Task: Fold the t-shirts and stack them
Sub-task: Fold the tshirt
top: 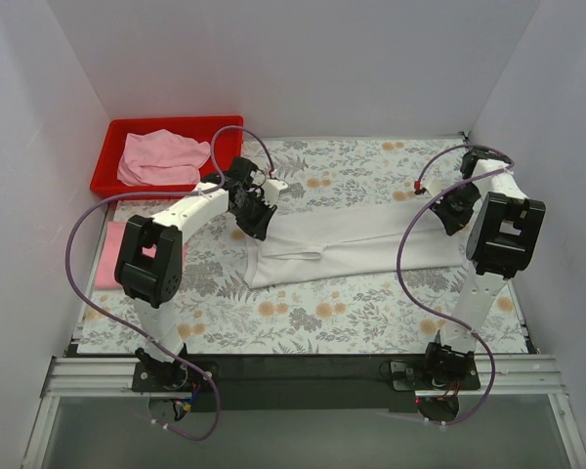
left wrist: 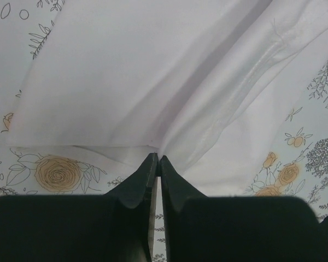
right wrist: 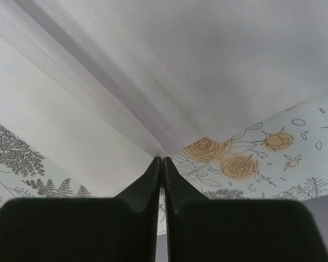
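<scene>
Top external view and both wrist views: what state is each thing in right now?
white t-shirt: lying flat, folded into a long band, pinched at both ends.
left gripper: shut on the white t-shirt's edge.
right gripper: shut on the white t-shirt's edge.
pink t-shirt: crumpled, unfolded, in the bin.
red bin: upright, holding the pink t-shirt.
pink cloth: flat at the table's left edge, seemingly folded, partly hidden by the left arm.

The left arm (top: pixel 151 256) hides part of a pink cloth (top: pixel 105 256); the white shirt (left wrist: pixel 126 71) runs past the edges of both wrist views.
</scene>
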`<move>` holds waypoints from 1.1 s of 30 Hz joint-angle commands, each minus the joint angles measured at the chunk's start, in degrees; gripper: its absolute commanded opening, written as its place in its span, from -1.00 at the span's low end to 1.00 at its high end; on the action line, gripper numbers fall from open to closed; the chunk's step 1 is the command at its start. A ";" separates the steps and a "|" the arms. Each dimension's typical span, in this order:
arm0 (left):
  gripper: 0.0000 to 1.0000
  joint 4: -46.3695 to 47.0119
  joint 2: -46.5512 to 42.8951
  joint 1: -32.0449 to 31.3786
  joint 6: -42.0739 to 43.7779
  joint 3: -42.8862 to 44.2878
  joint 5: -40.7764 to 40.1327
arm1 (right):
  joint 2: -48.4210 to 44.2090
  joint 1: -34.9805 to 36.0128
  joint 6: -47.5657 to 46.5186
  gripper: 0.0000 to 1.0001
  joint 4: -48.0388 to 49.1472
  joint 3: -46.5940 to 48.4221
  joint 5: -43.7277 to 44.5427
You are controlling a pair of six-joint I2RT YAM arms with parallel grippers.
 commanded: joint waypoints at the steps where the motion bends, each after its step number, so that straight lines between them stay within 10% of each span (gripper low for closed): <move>1: -0.87 1.40 0.27 0.37 -0.81 2.13 -1.97 | 0.49 0.43 2.54 -0.55 0.41 3.39 1.15; 8: -0.34 -2.37 -4.80 2.39 -4.59 2.84 1.53 | -4.25 -0.01 6.67 -0.22 0.06 2.70 1.24; 17: -0.37 -0.71 -15.55 1.96 -11.09 -14.82 9.80 | -14.01 3.32 16.44 -0.33 -3.20 -9.60 -7.81; 33: -0.43 7.20 -11.33 -0.16 -13.21 -26.43 -4.79 | -9.79 3.42 21.54 -0.45 11.04 -22.79 0.44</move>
